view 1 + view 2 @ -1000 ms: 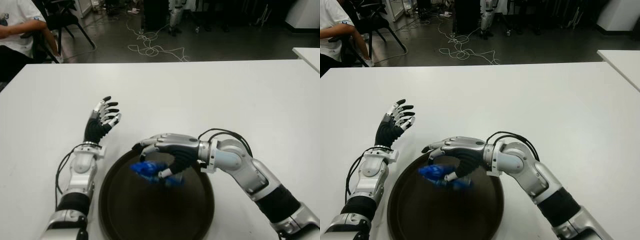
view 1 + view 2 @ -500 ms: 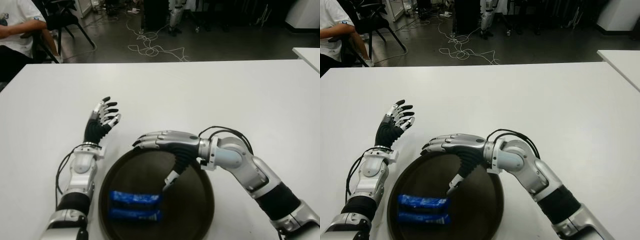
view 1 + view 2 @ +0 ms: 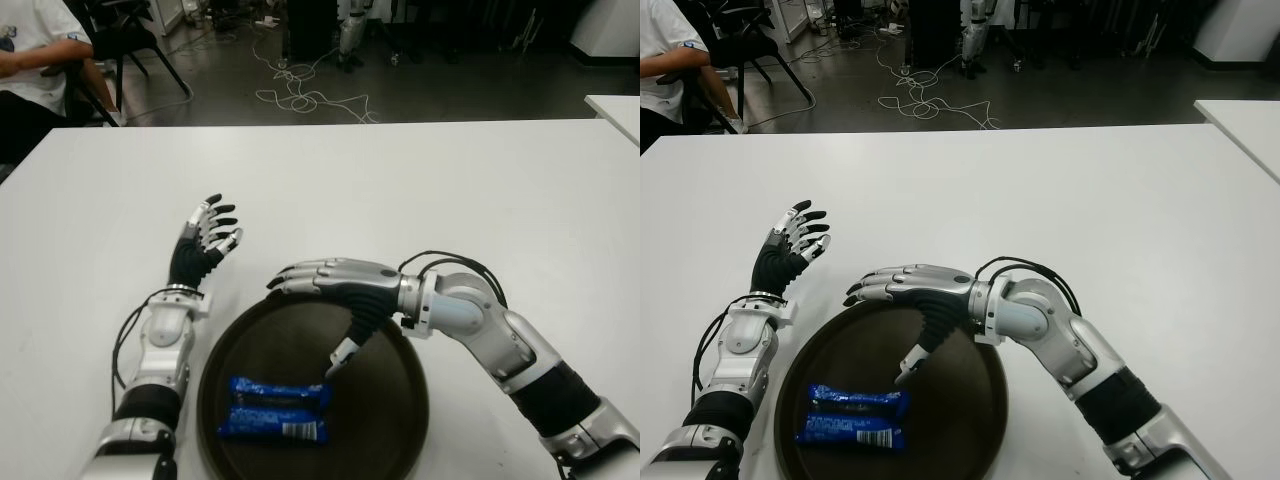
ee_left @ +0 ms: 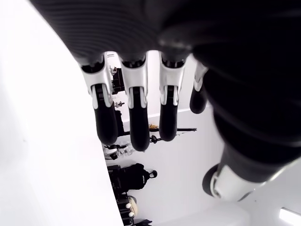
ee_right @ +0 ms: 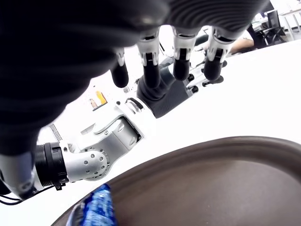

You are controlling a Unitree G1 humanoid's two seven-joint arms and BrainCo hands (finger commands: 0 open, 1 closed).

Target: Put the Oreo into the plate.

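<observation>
The blue Oreo packet [image 3: 276,408] lies flat inside the dark round plate [image 3: 388,420], toward its front left; its end also shows in the right wrist view as the Oreo packet [image 5: 99,208]. My right hand [image 3: 320,300] hovers over the plate's far part, fingers stretched out and the thumb pointing down, holding nothing. It is clear of the packet. My left hand [image 3: 208,232] is raised with spread fingers to the left of the plate, beyond its rim.
The white table [image 3: 420,190] spreads wide around the plate. A seated person [image 3: 35,60] is at the far left beyond the table's edge. Cables [image 3: 300,95] lie on the floor behind. Another white table corner [image 3: 615,108] shows at far right.
One second ago my right hand held the Oreo packet above the plate. It let go, the packet dropped onto the plate and settled near the front left, and the fingers straightened.
</observation>
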